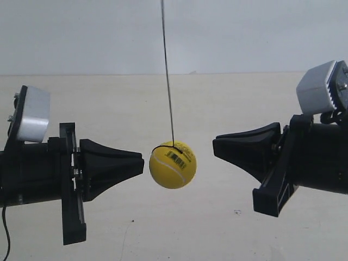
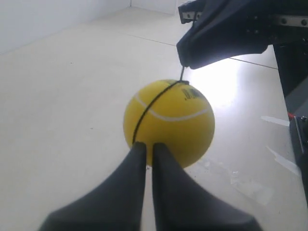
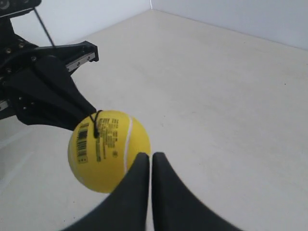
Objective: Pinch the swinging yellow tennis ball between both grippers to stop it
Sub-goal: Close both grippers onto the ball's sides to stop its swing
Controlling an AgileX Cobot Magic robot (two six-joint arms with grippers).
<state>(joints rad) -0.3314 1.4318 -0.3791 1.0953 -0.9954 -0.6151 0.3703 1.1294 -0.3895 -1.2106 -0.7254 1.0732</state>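
The yellow tennis ball (image 1: 173, 165) hangs on a thin dark string (image 1: 167, 70) between the two arms, its barcode sticker turned up and to the exterior view's right. My left gripper (image 1: 140, 165) is the arm at the exterior view's left. It is shut, with its blunt tip a sliver from the ball or just touching it. In the left wrist view the ball (image 2: 168, 122) sits right at the gripper (image 2: 146, 147). My right gripper (image 1: 216, 145) is shut too, a small gap away and slightly higher. In the right wrist view the ball (image 3: 109, 150) lies off to one side of the gripper (image 3: 151, 156).
A pale tabletop (image 1: 239, 109) lies below, with a white wall (image 1: 244, 32) behind it. A dark cable (image 1: 5, 234) hangs under the arm at the exterior view's left. Scuffs and tape marks (image 2: 274, 120) show on the surface.
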